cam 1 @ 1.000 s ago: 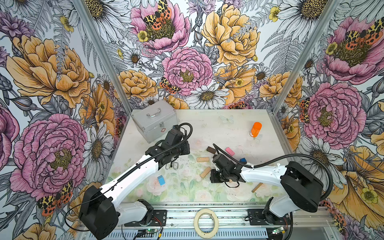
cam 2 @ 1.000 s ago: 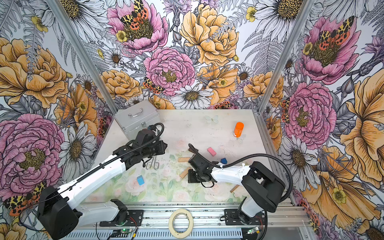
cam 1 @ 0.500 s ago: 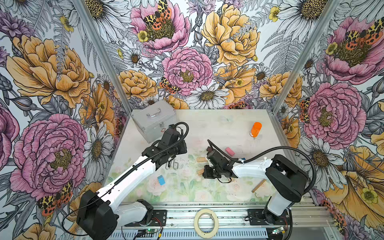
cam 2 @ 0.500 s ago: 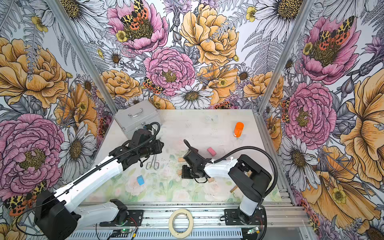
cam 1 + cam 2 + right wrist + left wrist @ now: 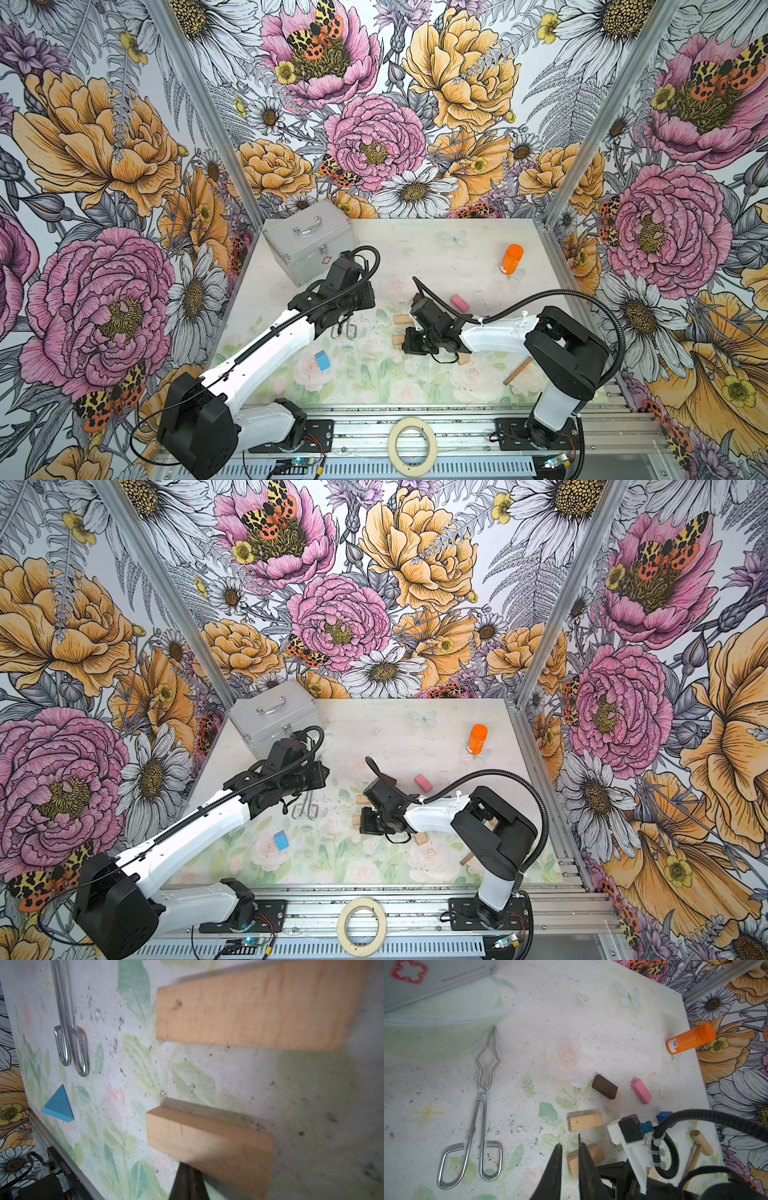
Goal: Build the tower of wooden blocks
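starting the tower, nothing stacked yet

we are judging the wood block tower as barely begun: none of the wood blocks point(image 5: 585, 1122) is sitting on another, so no tower is showing anywhere. our right gripper point(image 5: 187, 1169) is clenched tight and empty, its tips touching the side of the nearer tan bar point(image 5: 209, 1147). the farther tan bar point(image 5: 255, 1005) is lying beyond those jaws, roughly parallel and apart from the first. we are reading this pair as a possible bottom layer being lined up.

our left gripper point(image 5: 569, 1142) is hovering with its jaws slightly parted and holding nothing, both tan bars lying just past its tips. further ahead of the left jaws the dark brown bar point(image 5: 604, 1086) and pink bar point(image 5: 641, 1091) are lying flat, with a blue cube point(image 5: 663, 1116) near them, partly behind the right arm point(image 5: 631, 1140). a light blue block point(image 5: 322, 360) is lying well off to one side of the right jaws. all of these are waiting to be stacked.

the silver tongs point(image 5: 481, 1105) are lying beside the left jaws, near the building spot, and we are treating them as the likeliest obstruction. the silver case point(image 5: 309, 245), orange bottle point(image 5: 689, 1040) and wooden stick point(image 5: 517, 371) are sitting well clear.
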You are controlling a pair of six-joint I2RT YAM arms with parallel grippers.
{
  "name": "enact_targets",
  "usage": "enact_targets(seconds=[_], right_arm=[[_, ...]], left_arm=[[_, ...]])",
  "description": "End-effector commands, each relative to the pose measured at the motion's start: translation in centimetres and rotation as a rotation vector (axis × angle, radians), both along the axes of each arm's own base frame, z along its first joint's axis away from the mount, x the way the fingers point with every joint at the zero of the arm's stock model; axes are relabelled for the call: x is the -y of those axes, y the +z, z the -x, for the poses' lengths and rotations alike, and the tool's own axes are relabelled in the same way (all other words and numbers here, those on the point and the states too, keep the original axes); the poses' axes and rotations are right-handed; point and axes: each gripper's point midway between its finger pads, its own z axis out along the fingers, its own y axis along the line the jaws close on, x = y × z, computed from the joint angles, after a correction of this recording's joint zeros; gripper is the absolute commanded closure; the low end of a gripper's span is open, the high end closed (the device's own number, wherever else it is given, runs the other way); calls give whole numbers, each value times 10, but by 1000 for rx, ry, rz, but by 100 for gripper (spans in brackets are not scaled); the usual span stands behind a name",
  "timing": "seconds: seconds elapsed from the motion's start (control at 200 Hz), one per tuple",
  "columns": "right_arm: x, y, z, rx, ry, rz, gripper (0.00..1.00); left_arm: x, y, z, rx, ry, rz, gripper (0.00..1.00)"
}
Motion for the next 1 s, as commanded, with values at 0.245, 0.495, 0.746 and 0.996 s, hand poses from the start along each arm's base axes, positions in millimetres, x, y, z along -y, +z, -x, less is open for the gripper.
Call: enact_targets(seconds=[0.245, 0.495, 0.746, 0.996], right_arm=[[17, -14, -13, -3, -59, 68, 100], [14, -12, -20, 5, -55, 54, 100], [13, -10, -25, 10, -61, 50, 100], [10, 20, -24, 57, -50, -11, 100]], left_arm=[[2, -20, 4, -41, -24, -9, 82], [8, -25, 7, -55, -38, -9, 83], [10, -49, 24, -110, -56, -30, 83], [16, -90, 57, -237, -82, -66, 88]])
